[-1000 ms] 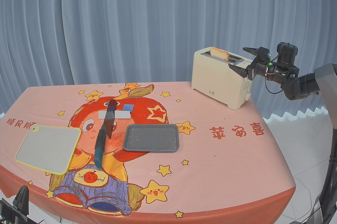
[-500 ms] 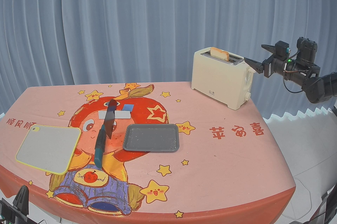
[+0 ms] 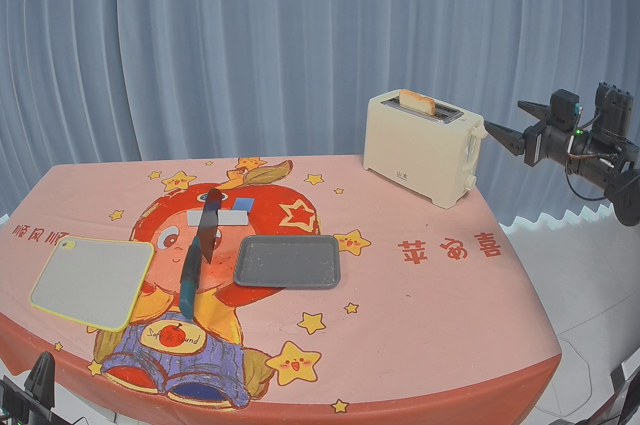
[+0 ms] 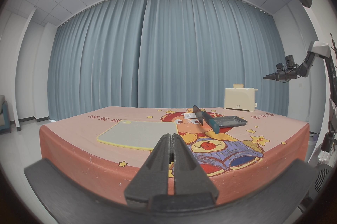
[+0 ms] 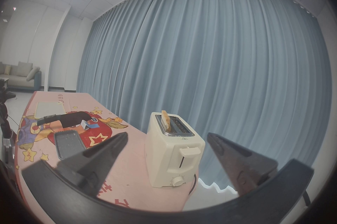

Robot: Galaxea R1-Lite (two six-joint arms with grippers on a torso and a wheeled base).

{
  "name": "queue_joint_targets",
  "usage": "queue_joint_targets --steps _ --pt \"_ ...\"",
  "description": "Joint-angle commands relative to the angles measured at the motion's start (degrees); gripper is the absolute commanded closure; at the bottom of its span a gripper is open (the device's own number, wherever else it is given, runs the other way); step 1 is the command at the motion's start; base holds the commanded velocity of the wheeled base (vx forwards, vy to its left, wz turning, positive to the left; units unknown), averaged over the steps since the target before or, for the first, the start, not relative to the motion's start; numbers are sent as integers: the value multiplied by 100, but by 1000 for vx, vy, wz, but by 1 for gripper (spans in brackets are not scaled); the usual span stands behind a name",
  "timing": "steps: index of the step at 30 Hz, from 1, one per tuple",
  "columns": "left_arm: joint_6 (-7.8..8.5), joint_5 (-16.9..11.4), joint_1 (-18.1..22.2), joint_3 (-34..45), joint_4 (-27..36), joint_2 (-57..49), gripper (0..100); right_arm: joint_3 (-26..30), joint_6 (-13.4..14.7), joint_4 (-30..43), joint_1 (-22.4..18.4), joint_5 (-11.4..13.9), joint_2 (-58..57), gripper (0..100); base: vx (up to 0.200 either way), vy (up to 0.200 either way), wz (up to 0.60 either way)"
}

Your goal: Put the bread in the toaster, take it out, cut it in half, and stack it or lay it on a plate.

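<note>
A slice of bread (image 3: 417, 102) stands upright in the near slot of the cream toaster (image 3: 420, 146) at the table's back right. Its top pokes out, as the right wrist view also shows: bread (image 5: 165, 121), toaster (image 5: 172, 154). My right gripper (image 3: 510, 123) hangs open just right of the toaster, beyond the table's edge and level with the toaster's top, with nothing between its fingers (image 5: 105, 154). My left gripper (image 4: 172, 137) is shut and empty, low in front of the table's near left edge.
A teal-handled knife (image 3: 199, 250) leans on a small white and blue block (image 3: 233, 216) mid-table. To its left lies a yellow-rimmed cutting board (image 3: 90, 282), to its right a grey rectangular plate (image 3: 287, 261). A blue curtain hangs behind the table.
My right gripper has drawn back to the right, from beside the toaster's top corner to out past the table's edge. The bread, toaster and left gripper have not moved.
</note>
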Motion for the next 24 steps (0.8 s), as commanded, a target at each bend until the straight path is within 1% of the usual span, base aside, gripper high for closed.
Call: queue_joint_targets --steps 1,5,7,8,9,10,13,14,15,16,17,19,20,21,22,24 --pt "-1 1 -7 101 -4 -93 100 539 165 -356 106 -23 -341 100 0 0 0" --pt "-1 1 2 101 -4 -93 100 943 332 -760 159 -120 -385 100 0 0 0" --pt "-1 1 2 101 5 -93 100 1163 614 -936 159 -155 -420 100 0 0 0" --pt "-1 1 2 101 -4 -93 100 1304 825 -1050 159 -146 -464 100 0 0 0" --pt "-1 1 2 101 -4 -93 100 1383 948 -1121 159 -146 -490 100 0 0 0" --pt "-1 1 2 101 -4 -93 100 1515 1141 -1253 167 -137 -517 100 0 0 0" --pt "-1 1 2 101 -4 -93 100 1726 1580 -1727 203 -146 -526 100 0 0 0" --pt "-1 1 2 101 -4 -93 100 1726 1580 -1727 203 -146 -526 100 0 0 0" --pt "-1 1 2 101 -4 -93 100 1813 1800 -2079 203 -155 -517 100 0 0 0" --pt "-1 1 2 101 -4 -93 100 1866 1923 -2237 203 -146 -508 100 0 0 0" --pt "-1 1 2 101 -4 -93 100 1866 1923 -2237 203 -146 -508 100 0 0 0" --pt "-1 1 -7 101 -4 -93 100 1980 2257 -2571 238 -76 -534 100 0 0 0" --pt "-1 1 -7 101 -4 -93 100 1980 2257 -2571 238 -76 -534 100 0 0 0" --pt "-1 1 2 101 -4 -93 100 2007 2459 -2676 299 -67 -561 100 0 0 0" --pt "-1 -8 2 101 -4 -93 100 1998 2538 -2694 308 -67 -570 100 0 0 0" --pt "-10 -8 2 101 -4 -93 100 1972 2556 -2650 326 -84 -596 100 0 0 0"
